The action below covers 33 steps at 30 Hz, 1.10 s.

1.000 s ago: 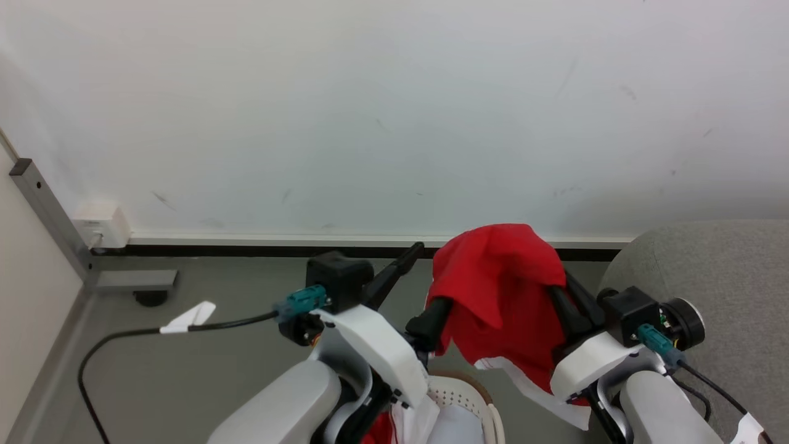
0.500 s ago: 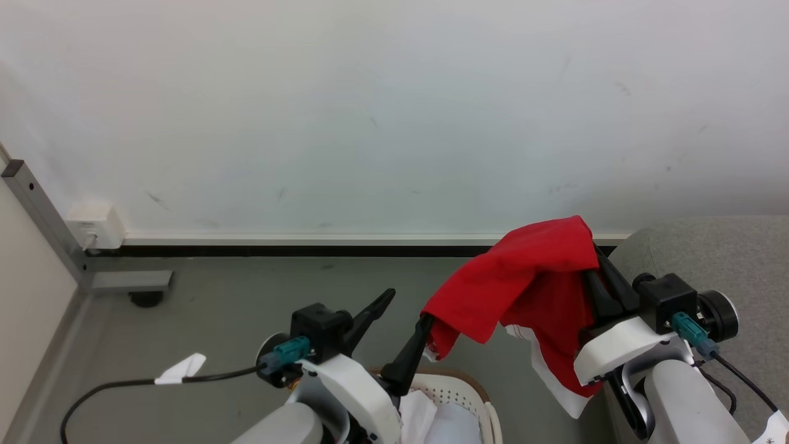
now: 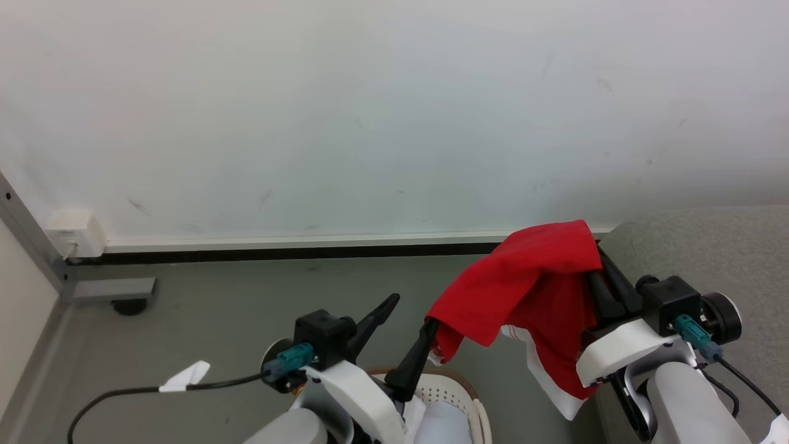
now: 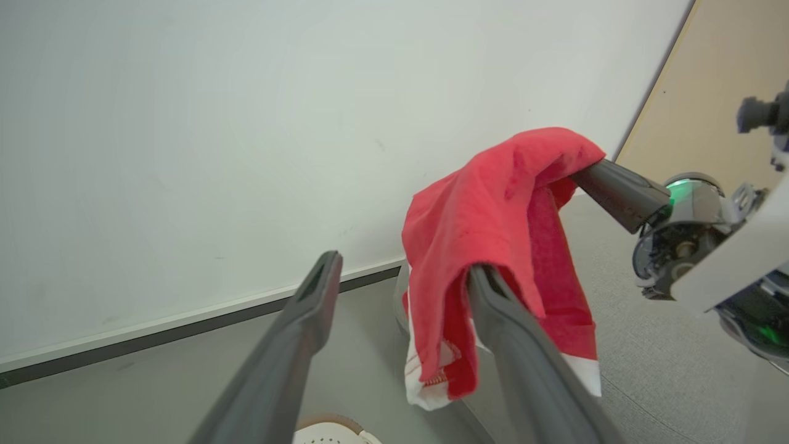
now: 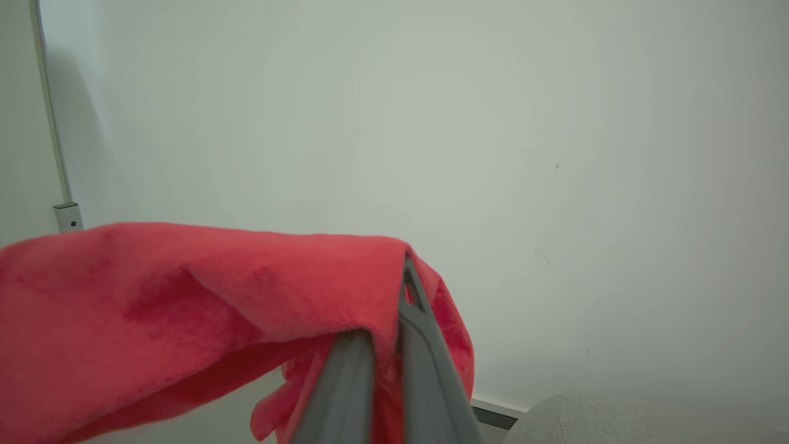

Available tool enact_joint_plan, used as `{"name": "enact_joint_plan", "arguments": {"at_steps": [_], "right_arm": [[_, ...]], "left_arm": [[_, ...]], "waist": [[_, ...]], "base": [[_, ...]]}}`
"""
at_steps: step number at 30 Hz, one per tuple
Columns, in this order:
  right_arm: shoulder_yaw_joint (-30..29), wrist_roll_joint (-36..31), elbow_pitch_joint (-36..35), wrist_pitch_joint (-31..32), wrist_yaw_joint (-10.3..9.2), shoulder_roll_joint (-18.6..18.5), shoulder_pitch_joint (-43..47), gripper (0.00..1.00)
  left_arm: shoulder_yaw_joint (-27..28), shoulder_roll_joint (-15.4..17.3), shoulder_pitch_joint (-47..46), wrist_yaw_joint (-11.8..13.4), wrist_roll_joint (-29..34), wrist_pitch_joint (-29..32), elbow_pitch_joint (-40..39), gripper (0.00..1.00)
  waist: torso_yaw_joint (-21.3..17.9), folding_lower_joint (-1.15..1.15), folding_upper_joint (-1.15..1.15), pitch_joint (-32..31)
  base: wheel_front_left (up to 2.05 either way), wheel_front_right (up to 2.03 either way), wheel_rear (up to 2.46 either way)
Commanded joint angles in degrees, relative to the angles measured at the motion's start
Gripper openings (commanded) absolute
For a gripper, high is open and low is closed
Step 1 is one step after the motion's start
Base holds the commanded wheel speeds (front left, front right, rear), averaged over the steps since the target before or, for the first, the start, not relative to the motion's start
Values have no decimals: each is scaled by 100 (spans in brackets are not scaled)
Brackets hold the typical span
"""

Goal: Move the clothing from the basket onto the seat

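Evidently the carry is under way: the right claw (image 3: 601, 277) is clenched tight on a soft red sports garment with white trim (image 3: 530, 277), pinching a fold near its top so the cloth hangs free in the air, above the grey floor (image 3: 246, 308) and touching neither container nor cushion. It hangs between the rounded cream-white perforated plastic basket (image 3: 441, 390), low in the head view, and the large light grey woven-fabric seat (image 3: 709, 246) at the robot's right, nearer the seat. The height seems chosen to let the trailing hem pass over the basket's brown rim and the seat's padded edge without dragging.

The left claw (image 3: 412, 311) is released, its jaws spread wide and gripping nothing. One lower corner of the garment lies draped over the tip of its finger nearer the right arm, more a snag or a prop than a hold. That contact stretches the cloth sideways.

So the garment's long axis slopes from its high end at the right claw's tips, beside the seat, down to the low corner over the basket. The white-trimmed hem points at the floor beneath the right wrist.
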Motion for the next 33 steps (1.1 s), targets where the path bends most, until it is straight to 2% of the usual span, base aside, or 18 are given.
{"name": "enact_joint_plan", "arguments": {"at_steps": [1,14,27,33], "right_arm": [[-34,-3,-47,3,-13,-7,42,0],[-621,-340,-384,3,-12,-29,109,0],[-821,-385,-749,3,-13,-187,311,0],[-877,-326,-826,3,-12,-217,367,0]], "left_arm": [[-6,6,36,-9,-18,-31,30,100],[-41,-32,-28,9,-48,-38,-23,100],[-158,-179,-116,-27,9,-45,-88,100],[-230,-246,-165,-51,32,-46,-95,100]], "waist": [[-78,0,0,31],[-699,0,0,174],[-1531,0,0,412],[-1681,0,0,497]], "base": [[0,0,0],[0,0,0],[0,0,0],[0,0,0]]}}
